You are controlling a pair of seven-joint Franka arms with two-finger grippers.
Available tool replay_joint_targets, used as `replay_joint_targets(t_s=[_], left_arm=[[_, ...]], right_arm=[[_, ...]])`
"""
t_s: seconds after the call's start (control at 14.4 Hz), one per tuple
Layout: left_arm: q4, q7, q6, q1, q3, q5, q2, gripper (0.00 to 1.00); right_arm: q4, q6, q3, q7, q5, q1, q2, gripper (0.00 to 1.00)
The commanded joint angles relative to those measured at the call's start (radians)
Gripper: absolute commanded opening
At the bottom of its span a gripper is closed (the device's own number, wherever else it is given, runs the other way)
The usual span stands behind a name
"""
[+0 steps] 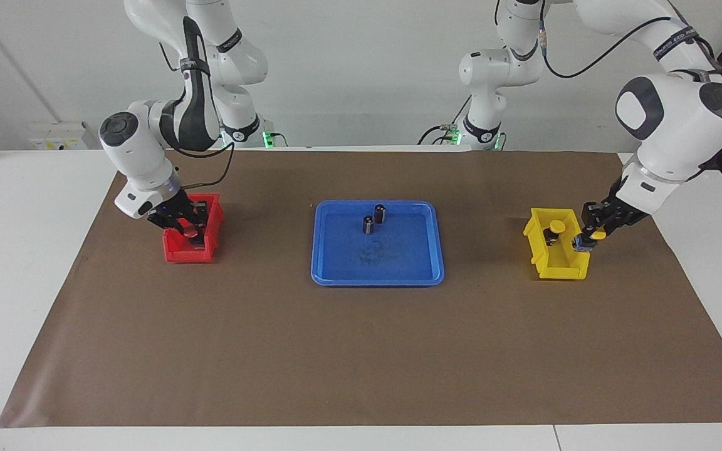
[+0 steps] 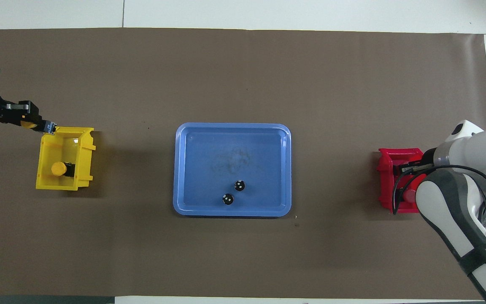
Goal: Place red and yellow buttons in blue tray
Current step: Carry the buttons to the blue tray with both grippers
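Note:
The blue tray (image 1: 398, 263) (image 2: 209, 160) lies at the table's middle. My left gripper (image 1: 588, 238) (image 2: 42, 125) hangs just above the yellow bin's (image 1: 555, 266) (image 2: 44, 183) rim, at its corner toward the left arm's end, shut on a yellow button (image 1: 598, 235) (image 2: 27, 123). A second yellow button (image 1: 557, 226) (image 2: 58, 169) stands inside that bin. Down inside the red bin (image 1: 179, 254) (image 2: 385, 185), my right gripper (image 1: 189, 229) is shut on a red button (image 1: 192, 232). In the overhead view the right arm partly hides that gripper.
Two dark capless cylinders (image 1: 368, 224) (image 1: 380, 213) stand in the tray, in the part nearer the robots; from overhead they are two black discs (image 2: 227, 199) (image 2: 239, 185). A brown mat (image 1: 361, 351) covers the table around tray and bins.

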Motion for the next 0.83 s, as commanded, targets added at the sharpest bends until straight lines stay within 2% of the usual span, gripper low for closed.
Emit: replay_joint_targets(t_s=[0.0, 0.14, 0.35, 0.42, 0.49, 0.62, 0.76], left_arm=[[0.032, -0.084, -0.025, -0.053, 0.003, 0.003, 0.032, 0.02], [0.029, -0.092, -0.028, -0.059, 0.001, 0.003, 0.032, 0.02], [0.023, -0.135, -0.02, -0.099, -0.005, 0.002, 0.03, 0.02], [0.023, -0.152, -0.017, -0.108, -0.006, 0.0, 0.03, 0.02], [0.023, -0.176, -0.017, -0.137, -0.006, -0.003, 0.03, 0.02], [0.017, -0.25, -0.016, -0.189, -0.006, -0.003, 0.03, 0.02], [0.009, -0.31, -0.007, -0.242, -0.008, -0.009, 0.03, 0.02]], right_arm=[[0.178, -0.189, 0.002, -0.04, -0.011, -0.007, 0.035, 0.15], [0.323, -0.331, 0.006, -0.024, -0.021, 0.011, 0.062, 0.15], [0.57, -0.494, 0.006, 0.171, -0.019, 0.141, 0.157, 0.15], [0.62, -0.498, 0.006, 0.261, -0.016, 0.21, 0.182, 0.14], [0.654, -0.485, 0.006, 0.383, -0.004, 0.279, 0.199, 0.07], [0.734, -0.479, 0.009, 0.608, 0.001, 0.4, 0.265, 0.07], [0.757, -0.402, 0.011, 0.751, 0.004, 0.499, 0.315, 0.07]])
